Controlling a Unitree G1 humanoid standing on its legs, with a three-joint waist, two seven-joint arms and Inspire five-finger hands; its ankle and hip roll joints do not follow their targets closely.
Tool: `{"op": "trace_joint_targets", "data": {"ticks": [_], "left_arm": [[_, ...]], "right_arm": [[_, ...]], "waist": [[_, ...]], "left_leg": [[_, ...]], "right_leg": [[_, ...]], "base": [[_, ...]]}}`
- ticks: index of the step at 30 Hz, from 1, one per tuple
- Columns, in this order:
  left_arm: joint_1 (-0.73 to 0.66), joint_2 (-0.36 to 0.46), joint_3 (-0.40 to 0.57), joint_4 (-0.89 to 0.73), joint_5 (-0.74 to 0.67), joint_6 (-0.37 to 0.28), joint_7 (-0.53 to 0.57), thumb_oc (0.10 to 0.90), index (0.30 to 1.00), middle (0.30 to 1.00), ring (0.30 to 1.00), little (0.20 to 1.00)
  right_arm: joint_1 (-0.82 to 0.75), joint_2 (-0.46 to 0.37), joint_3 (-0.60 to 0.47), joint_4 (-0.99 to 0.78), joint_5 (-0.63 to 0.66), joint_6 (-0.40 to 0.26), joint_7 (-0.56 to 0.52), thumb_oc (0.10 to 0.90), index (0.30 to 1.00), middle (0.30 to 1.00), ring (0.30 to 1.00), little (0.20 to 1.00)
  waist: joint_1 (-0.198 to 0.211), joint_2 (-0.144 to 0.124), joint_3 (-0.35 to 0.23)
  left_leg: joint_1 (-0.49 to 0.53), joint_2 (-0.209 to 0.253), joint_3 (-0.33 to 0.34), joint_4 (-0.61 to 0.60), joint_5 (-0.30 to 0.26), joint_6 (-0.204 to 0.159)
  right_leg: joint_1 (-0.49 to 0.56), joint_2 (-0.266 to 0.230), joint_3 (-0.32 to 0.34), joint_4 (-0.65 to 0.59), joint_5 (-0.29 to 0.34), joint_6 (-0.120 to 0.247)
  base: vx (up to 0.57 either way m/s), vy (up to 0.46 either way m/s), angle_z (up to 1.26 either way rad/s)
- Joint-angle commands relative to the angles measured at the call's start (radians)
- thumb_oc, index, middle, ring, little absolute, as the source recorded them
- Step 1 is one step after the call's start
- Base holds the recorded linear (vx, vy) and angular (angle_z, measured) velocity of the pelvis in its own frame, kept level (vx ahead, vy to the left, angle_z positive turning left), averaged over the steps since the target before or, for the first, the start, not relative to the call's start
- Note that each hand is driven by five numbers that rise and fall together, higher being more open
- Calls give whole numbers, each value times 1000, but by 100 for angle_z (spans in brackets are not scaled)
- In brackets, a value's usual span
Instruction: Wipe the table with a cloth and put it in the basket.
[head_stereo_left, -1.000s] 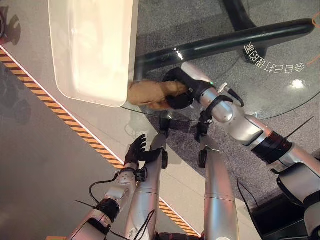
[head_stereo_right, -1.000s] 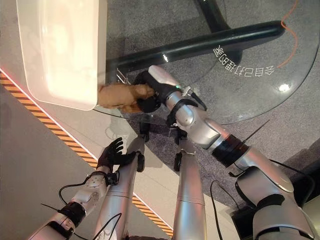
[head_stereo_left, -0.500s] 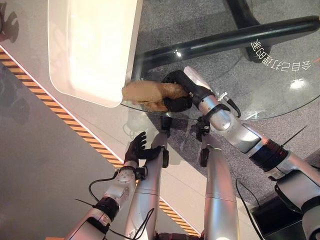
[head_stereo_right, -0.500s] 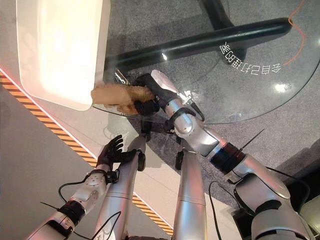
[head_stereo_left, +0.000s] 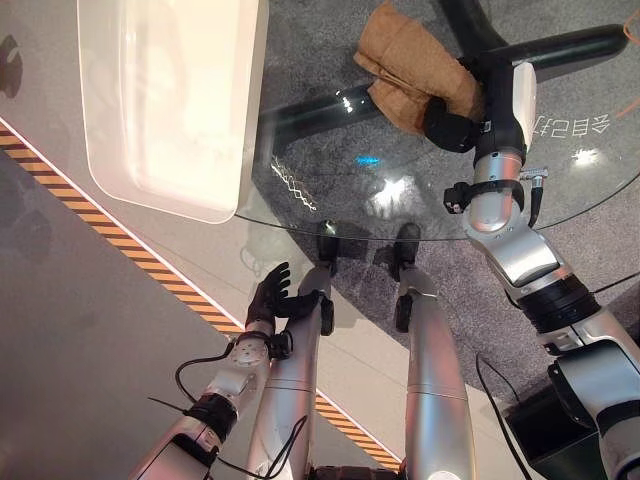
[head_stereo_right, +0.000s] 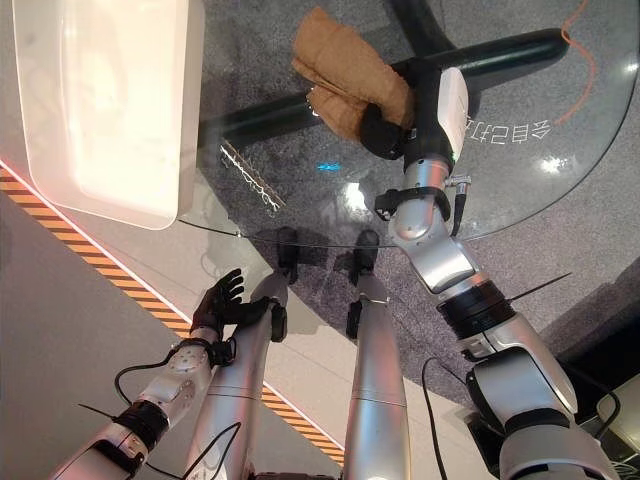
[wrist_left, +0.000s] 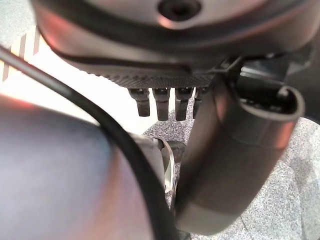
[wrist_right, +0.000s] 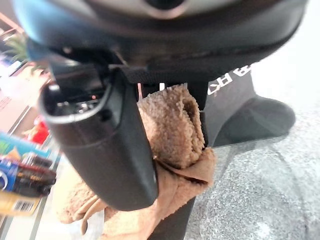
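A crumpled brown cloth (head_stereo_left: 410, 60) is held above the round glass table (head_stereo_left: 330, 170), toward its far side. My right hand (head_stereo_left: 450, 125) is shut on the cloth's near end, fingers curled into it. The right wrist view shows the cloth (wrist_right: 172, 130) bunched behind the thumb (wrist_right: 110, 145). A white basket (head_stereo_left: 255, 100) stands at the table's left, overhanging its edge, well apart from the cloth. My left hand (head_stereo_left: 270, 295) hangs below the table's near edge, fingers relaxed and holding nothing.
Black table legs (head_stereo_left: 560, 45) run under the glass. White lettering (head_stereo_left: 575, 127) marks the glass at the right. A faint smear (head_stereo_left: 290, 185) lies near the basket's corner. Orange-and-black tape (head_stereo_left: 120, 235) crosses the floor at the left.
My right hand has carried the cloth from beside the basket's near corner, at the table's front edge, over the glass to the far right. The left hand stayed low.
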Motion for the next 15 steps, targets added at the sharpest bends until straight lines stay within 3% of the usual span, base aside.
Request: {"op": "trace_joint_targets", "data": {"ticks": [1,8,15], "left_arm": [[173,-10,-6,-5,8,8,27,800,900,900,900,900],[184,-6,1,-11,-1,-1,28,800,900,900,900,900],[187,-5,-2,-38,-15,10,45,800,900,900,900,900]], "right_arm": [[0,-108,-127,-44,26,-13,-164,100,300,300,300,200],[58,-156,-224,-13,163,-81,-332,100,300,300,300,200],[128,-168,-294,-27,200,-146,-409,100,300,300,300,200]], "waist": [[6,20,-21],[-8,18,-21],[-19,21,-21]], "left_leg": [[0,-36,-8,62,-114,-1],[2,-35,-5,56,-119,0],[-1,-36,0,48,-116,6]], "right_leg": [[-12,61,-5,-36,36,21],[-10,67,2,-49,33,18],[-15,68,7,-59,39,19]], "base": [[0,0,0],[-4,1,-4],[-1,10,-5]]}}
